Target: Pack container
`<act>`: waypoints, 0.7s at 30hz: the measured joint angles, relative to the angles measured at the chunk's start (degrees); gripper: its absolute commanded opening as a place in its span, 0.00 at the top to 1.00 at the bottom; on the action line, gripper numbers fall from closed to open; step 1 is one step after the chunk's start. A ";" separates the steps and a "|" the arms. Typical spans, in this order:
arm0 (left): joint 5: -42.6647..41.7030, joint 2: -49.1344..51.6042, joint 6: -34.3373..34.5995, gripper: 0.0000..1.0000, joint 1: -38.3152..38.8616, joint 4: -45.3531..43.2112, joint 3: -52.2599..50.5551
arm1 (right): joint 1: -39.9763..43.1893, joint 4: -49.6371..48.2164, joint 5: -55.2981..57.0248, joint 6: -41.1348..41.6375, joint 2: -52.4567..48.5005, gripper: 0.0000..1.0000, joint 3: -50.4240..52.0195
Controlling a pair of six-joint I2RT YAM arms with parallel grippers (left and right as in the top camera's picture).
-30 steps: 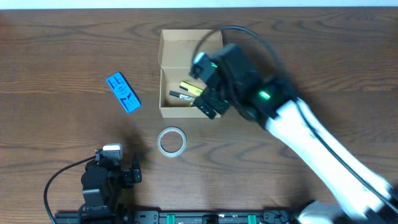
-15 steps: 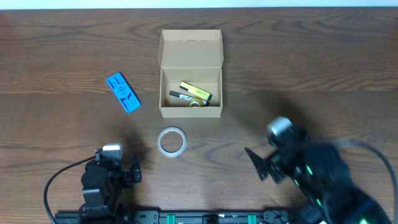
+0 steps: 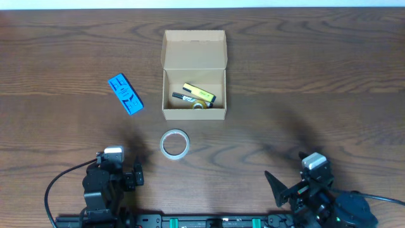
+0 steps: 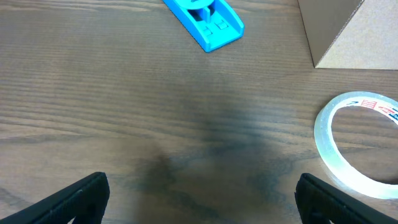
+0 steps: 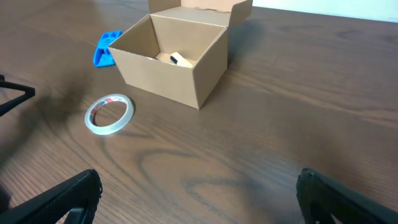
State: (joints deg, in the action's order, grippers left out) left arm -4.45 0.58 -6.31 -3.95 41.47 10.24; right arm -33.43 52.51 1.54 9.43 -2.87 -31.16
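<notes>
The container (image 3: 215, 114) is a tan cardboard box standing open at the table's centre back, with its flap lid (image 3: 194, 49) folded away. Inside lie a yellow highlighter (image 3: 199, 94), a black pen (image 3: 182, 97) and a small tape roll (image 3: 198, 106). A clear tape roll (image 3: 174, 143) lies on the table in front of the box, also seen as the tape roll (image 4: 354, 143) and the tape roll (image 5: 109, 113). My left gripper (image 3: 117, 166) rests open at the front left, my right gripper (image 3: 300, 183) open at the front right. Neither holds anything.
A blue plastic item (image 3: 125, 94) lies left of the box, also visible as the blue item (image 4: 205, 18) and the blue item (image 5: 106, 48). The box corner (image 4: 345, 31) shows at the left wrist view's top right. The table is dark wood.
My right arm has pulled back from over the box to the front right edge of the table. The left arm and the objects have stayed put.
</notes>
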 measured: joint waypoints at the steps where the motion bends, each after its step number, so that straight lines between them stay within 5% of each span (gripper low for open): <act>1: -0.04 0.00 0.02 0.05 0.00 -0.09 0.00 | 0.00 0.00 0.02 0.11 0.00 0.01 0.00; 11: -3.02 3.26 6.56 0.05 0.00 1.81 4.68 | 0.00 0.94 0.28 0.52 0.00 0.01 0.07; 21: -2.97 34.91 12.22 0.05 0.00 2.49 30.69 | 0.00 6.08 0.39 0.66 0.02 0.01 0.28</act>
State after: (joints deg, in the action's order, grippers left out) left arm -7.42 35.48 5.91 -3.95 43.97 40.93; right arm -33.43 58.59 1.93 10.09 -2.85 -30.87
